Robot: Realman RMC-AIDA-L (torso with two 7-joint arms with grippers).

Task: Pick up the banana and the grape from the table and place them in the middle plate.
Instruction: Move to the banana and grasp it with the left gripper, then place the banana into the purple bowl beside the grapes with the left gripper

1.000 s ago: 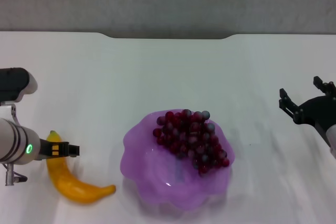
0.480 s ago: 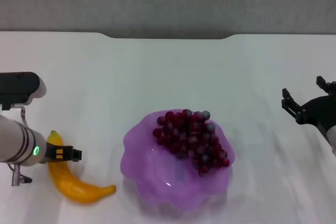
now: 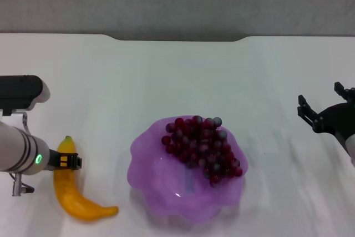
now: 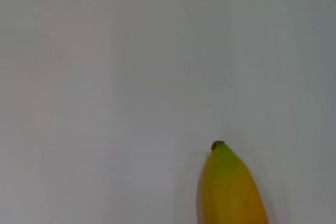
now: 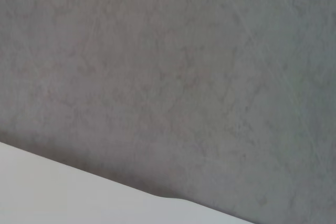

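The banana (image 3: 75, 192) lies on the white table (image 3: 166, 76) at the front left, its greenish tip (image 4: 220, 150) pointing away from me. My left gripper (image 3: 69, 161) sits low over the banana's upper half, crossing it just below the tip. The grape (image 3: 202, 148) bunch rests inside the purple middle plate (image 3: 144, 181), toward its far right side. Well clear of the plate, my right gripper (image 3: 323, 104) hovers open and empty at the right edge of the table.
The table's notched far edge (image 3: 177, 38) meets a grey wall (image 5: 168, 77), which fills the right wrist view. Bare white tabletop lies between the banana and the plate.
The banana has swung under the left gripper: its tip moved right toward the plate and its lower end slid nearer to me. The right gripper barely moved.
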